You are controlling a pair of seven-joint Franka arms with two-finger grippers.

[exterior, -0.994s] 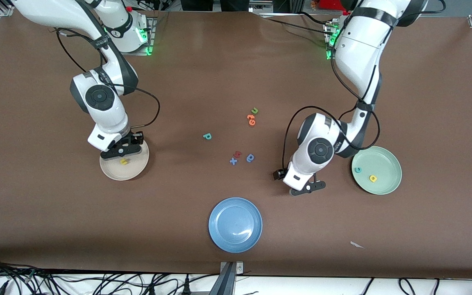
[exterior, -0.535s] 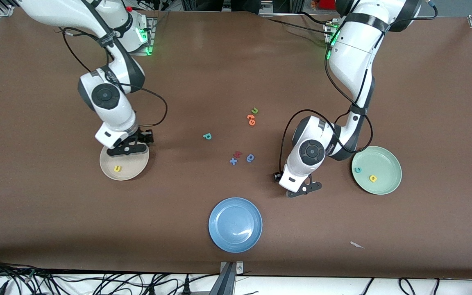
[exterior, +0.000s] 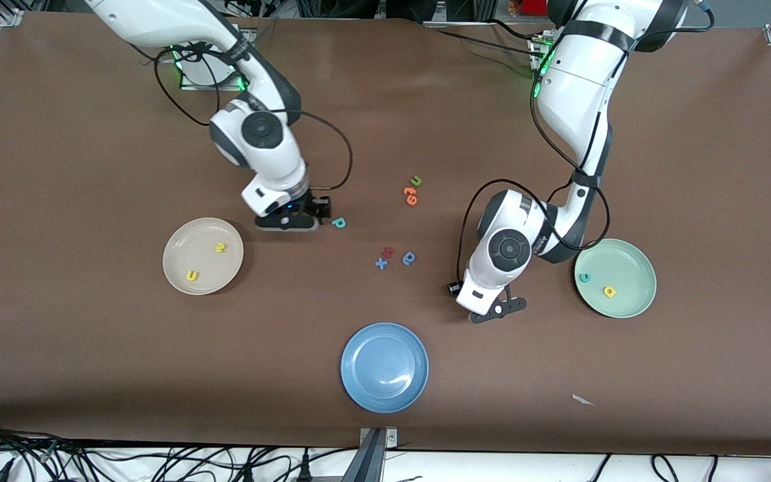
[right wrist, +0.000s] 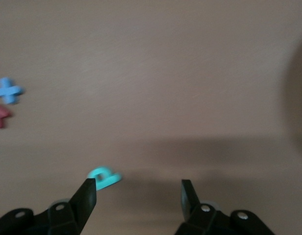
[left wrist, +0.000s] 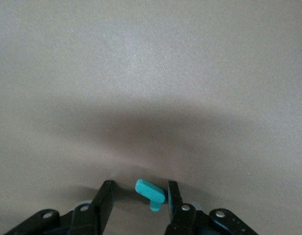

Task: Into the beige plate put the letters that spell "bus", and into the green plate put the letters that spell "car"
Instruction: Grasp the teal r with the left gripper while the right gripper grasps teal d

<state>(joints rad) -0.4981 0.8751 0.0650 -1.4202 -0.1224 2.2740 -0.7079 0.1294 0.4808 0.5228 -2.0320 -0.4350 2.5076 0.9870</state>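
The beige plate [exterior: 181, 242] holds a yellow u [exterior: 191, 275] and a yellow s [exterior: 220, 247]. In the green plate [exterior: 633, 264] lie a teal c [exterior: 585, 277] and a yellow a [exterior: 609, 291]. My right gripper [exterior: 288, 222] [right wrist: 138, 182] stands open and low beside the teal b [exterior: 338, 222] [right wrist: 104, 177], which lies just outside one fingertip. My left gripper [exterior: 498, 309] [left wrist: 139, 185] is down at the table with its jaws on either side of the teal r [left wrist: 151, 193]. One finger touches the r and the other stands apart. The arm hides the r in the front view.
A blue plate [exterior: 384, 367] sits nearest the front camera. Mid-table lie a green u [exterior: 416, 180], orange letters [exterior: 410, 195], a red letter [exterior: 389, 252], a blue x [exterior: 381, 263] and a blue round-bodied letter [exterior: 409, 258]. A white scrap [exterior: 583, 399] lies near the front edge.
My right arm has swung away from over the beige plate to beside the teal b, uncovering the yellow s in the plate. My left gripper has barely moved.
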